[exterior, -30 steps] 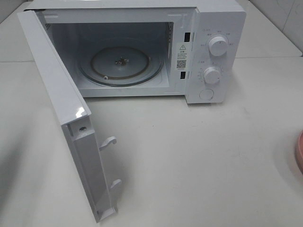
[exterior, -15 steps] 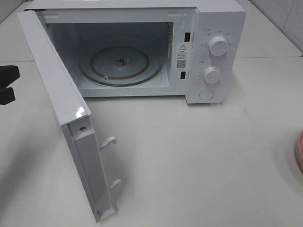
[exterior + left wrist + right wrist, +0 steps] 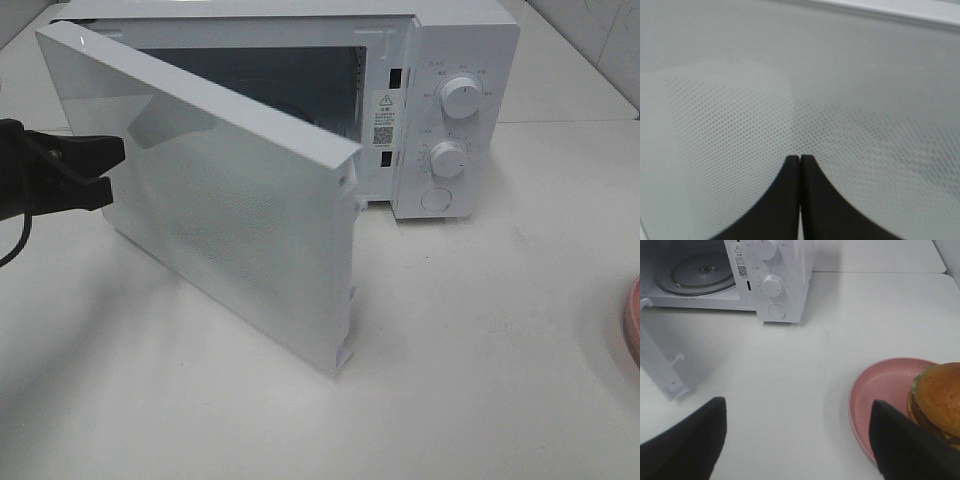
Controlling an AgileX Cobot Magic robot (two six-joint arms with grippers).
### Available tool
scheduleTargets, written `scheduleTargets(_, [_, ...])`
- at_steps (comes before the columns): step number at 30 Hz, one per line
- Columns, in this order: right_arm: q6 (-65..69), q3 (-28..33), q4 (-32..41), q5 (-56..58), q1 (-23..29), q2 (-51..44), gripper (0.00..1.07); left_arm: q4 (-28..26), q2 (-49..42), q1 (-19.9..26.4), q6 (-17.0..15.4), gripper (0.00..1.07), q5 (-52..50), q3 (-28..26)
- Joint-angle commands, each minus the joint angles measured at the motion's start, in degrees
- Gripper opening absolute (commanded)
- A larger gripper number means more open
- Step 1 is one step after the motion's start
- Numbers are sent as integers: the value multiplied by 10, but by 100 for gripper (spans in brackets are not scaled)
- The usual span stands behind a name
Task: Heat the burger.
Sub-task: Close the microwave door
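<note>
On the pink plate (image 3: pixel 883 390) at table right, the burger (image 3: pixel 936 399) is seen just beside the spread-wide, empty right gripper (image 3: pixel 799 437), the nearer arm. Left gripper (image 3: pixel 800 159), pinched closed, is pressed, apparently, against the microwave door (image 3: pixel 230 200), well apart.

Markings on the microwave (image 3: pixel 455 60)

A white warning sticker (image 3: pixel 385 118) on the front frame beside the cavity carries a triangle hazard sign, small print too fine to read, and a QR code. Tiny markings ring the upper dial (image 3: pixel 460 97) and lower dial (image 3: pixel 448 159), all illegible.
</note>
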Motion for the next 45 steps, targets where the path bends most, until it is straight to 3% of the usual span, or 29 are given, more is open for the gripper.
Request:
scheduleTargets(1, [-5, 2, 1, -5, -3, -14, 76, -14, 9, -11, 0, 0, -5, -14])
scheduleTargets(15, [-5, 2, 1, -5, -3, -14, 75, -69, 60, -76, 2, 0, 25, -87])
scheduleTargets(24, [-5, 2, 1, -5, -3, -14, 75, -148, 113, -124, 22, 0, 43, -147])
scheduleTargets(30, [-5, 2, 1, -5, -3, -14, 75, -156, 131, -142, 33, 0, 73, -180])
scheduleTargets(35, [-5, 2, 1, -5, -3, -14, 75, -172, 171, -174, 32, 0, 111, -255])
scheduleTargets(38, [-5, 2, 1, -5, -3, -14, 75, -175, 177, -178, 32, 0, 119, -268])
scheduleTargets(40, [-5, 2, 1, -5, -3, -14, 75, -186, 205, -195, 32, 0, 133, -319])
scheduleTargets(43, [-5, 2, 1, -5, -3, -14, 75, -188, 211, -199, 32, 0, 135, -329])
scheduleTargets(45, [-5, 2, 1, -5, -3, -14, 75, -196, 233, -214, 32, 0, 172, -375])
